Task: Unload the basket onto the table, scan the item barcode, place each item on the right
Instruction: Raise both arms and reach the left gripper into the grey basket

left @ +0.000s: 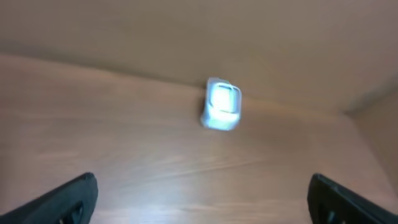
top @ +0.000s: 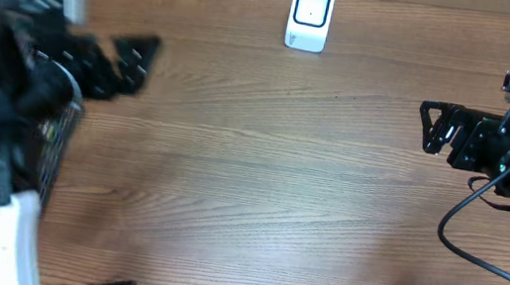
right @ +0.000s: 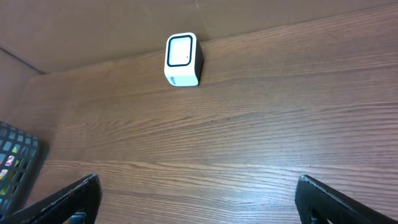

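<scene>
1. Upright scanner (top: 310,16) at far middle edge of table (top: 249,182); long axis vertical, window facing the arms.
2. Left gripper (top: 136,64) spread wide, empty, beside basket (top: 65,131).
3. Right gripper (top: 430,127) spread wide, empty.

1. A small white scanner (left: 221,104) stands upright at the far edge of the desk (left: 112,137), close against a plain brown wall (left: 186,31); its pale window faces the camera; the whole picture is blurred.
2. The left gripper (left: 202,199) shows two black fingers (left: 68,202) at the bottom corners, spread wide; wood grain shows between them.
</scene>
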Available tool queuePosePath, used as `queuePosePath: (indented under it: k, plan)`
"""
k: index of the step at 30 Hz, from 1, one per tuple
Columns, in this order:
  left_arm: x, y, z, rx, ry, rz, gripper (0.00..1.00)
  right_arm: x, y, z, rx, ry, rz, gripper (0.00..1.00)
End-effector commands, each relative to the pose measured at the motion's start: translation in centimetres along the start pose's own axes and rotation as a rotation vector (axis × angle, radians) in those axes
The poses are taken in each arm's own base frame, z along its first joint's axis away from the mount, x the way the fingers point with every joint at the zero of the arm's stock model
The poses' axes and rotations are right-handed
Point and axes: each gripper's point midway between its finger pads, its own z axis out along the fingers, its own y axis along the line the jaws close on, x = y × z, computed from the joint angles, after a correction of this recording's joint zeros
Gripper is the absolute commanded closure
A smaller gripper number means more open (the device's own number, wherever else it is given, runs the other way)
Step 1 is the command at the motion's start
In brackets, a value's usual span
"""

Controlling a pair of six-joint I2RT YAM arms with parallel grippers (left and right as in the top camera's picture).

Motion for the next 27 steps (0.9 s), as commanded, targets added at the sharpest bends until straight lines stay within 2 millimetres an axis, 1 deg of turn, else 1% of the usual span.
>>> queuePosePath:
  k: [1, 3, 4, 5, 6, 7, 9, 11, 15, 17, 19, 21, 22, 24, 27]
  plan:
    - [-4.8, 5.2, -1.0, -0.225, -0.036, -0.088, 0.07, -0.9, 0.5, -0.8, -0.013, -0.031, -0.014, 0.00]
    - [-5.3, 8.4, -1.4, -0.370, 0.005, -0.175, 0.12, -0.7, 0.5, -0.8, -0.011, -0.022, -0.011, 0.00]
    - [-5.2, 10.5, -2.0, -0.480, 0.028, -0.239, 0.13, -0.5, 0.4, -0.8, -0.009, -0.013, -0.008, 0.00]
    - [-4.8, 12.6, -2.8, -0.592, 0.051, -0.305, 0.11, -0.3, 0.4, -0.7, -0.007, -0.005, -0.005, 0.00]
    - [-4.2, 14.5, -3.7, -0.700, 0.076, -0.364, 0.05, 0.0, 0.3, -0.7, -0.004, 0.008, -0.001, 0.00]
    - [-3.5, 16.0, -4.6, -0.783, 0.096, -0.415, 0.01, 0.3, 0.2, -0.7, -0.002, 0.018, 0.002, 0.00]
    - [-2.2, 18.5, -5.8, -0.886, 0.136, -0.509, 0.00, 0.8, 0.1, -0.6, 0.002, 0.041, 0.007, 0.00]
    - [-0.6, 20.9, -6.7, -0.937, 0.175, -0.607, 0.00, 1.2, 0.0, -0.4, 0.006, 0.062, 0.013, 0.00]
    - [1.6, 24.5, -8.5, -1.007, 0.226, -0.739, 0.01, 1.7, -0.3, 0.2, 0.012, 0.094, 0.024, 0.00]
    - [2.7, 25.9, -9.4, -1.039, 0.251, -0.787, 0.00, 1.8, -0.5, 0.6, 0.015, 0.110, 0.029, 0.00]
    - [3.9, 26.9, -10.1, -1.063, 0.278, -0.830, 0.00, 2.0, -0.7, 1.0, 0.017, 0.123, 0.034, 0.00]
    - [5.3, 27.7, -10.6, -1.081, 0.314, -0.869, 0.00, 2.1, -0.8, 1.5, 0.016, 0.140, 0.039, 0.00]
    - [7.0, 28.8, -10.9, -1.108, 0.353, -0.910, 0.00, 2.4, -0.8, 2.1, 0.006, 0.163, 0.047, 0.00]
    - [8.6, 30.2, -10.9, -1.128, 0.378, -0.944, 0.00, 2.7, -0.9, 2.5, 0.006, 0.183, 0.053, 0.00]
    - [10.3, 31.7, -10.5, -1.141, 0.394, -0.975, 0.01, 3.1, -1.1, 2.9, 0.009, 0.208, 0.036, 0.00]
